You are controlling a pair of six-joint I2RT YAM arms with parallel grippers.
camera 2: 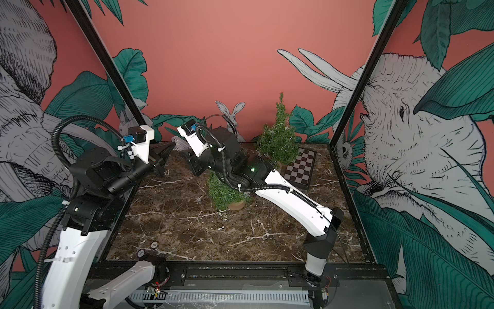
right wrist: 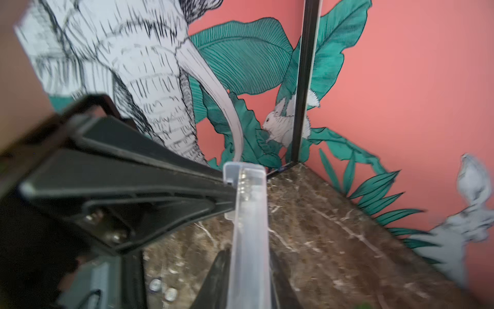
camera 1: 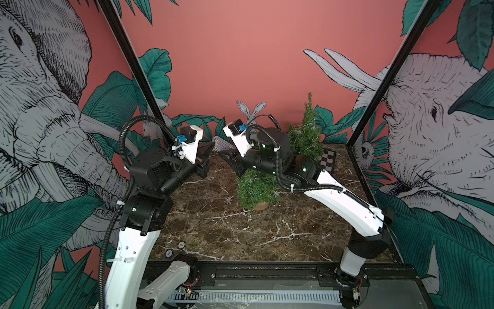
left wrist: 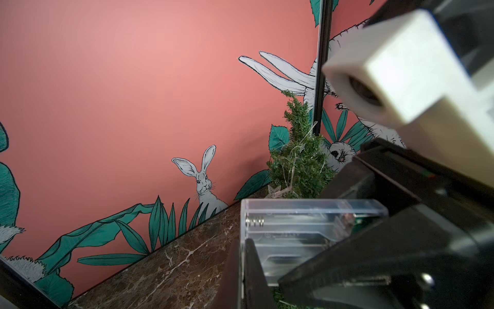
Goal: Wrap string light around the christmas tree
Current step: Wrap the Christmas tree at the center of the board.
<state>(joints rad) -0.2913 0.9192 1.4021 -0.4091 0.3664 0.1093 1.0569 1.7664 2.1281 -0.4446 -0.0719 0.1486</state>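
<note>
A clear plastic battery box (camera 1: 220, 143) (camera 2: 180, 141) of the string light hangs above the marble table, held between both grippers. My left gripper (left wrist: 243, 248) (camera 1: 212, 146) is shut on one thin wall of this box (left wrist: 294, 232). My right gripper (right wrist: 250, 256) (camera 1: 222, 154) is shut across the box's (right wrist: 250, 214) narrow body. One small christmas tree (camera 1: 252, 190) (camera 2: 224, 192) stands in a pot under the right arm. A taller tree (camera 1: 306, 131) (left wrist: 299, 160) stands at the back right, with thin light wire (left wrist: 292, 163) draped on it.
A chessboard (camera 1: 327, 159) (camera 2: 300, 168) lies beside the back tree. Two small round discs (camera 1: 181, 244) (camera 2: 154, 244) sit near the front left table edge. Small star ornaments (camera 1: 276, 193) lie by the front tree's pot. Black frame posts (camera 1: 374, 107) and walls enclose the table.
</note>
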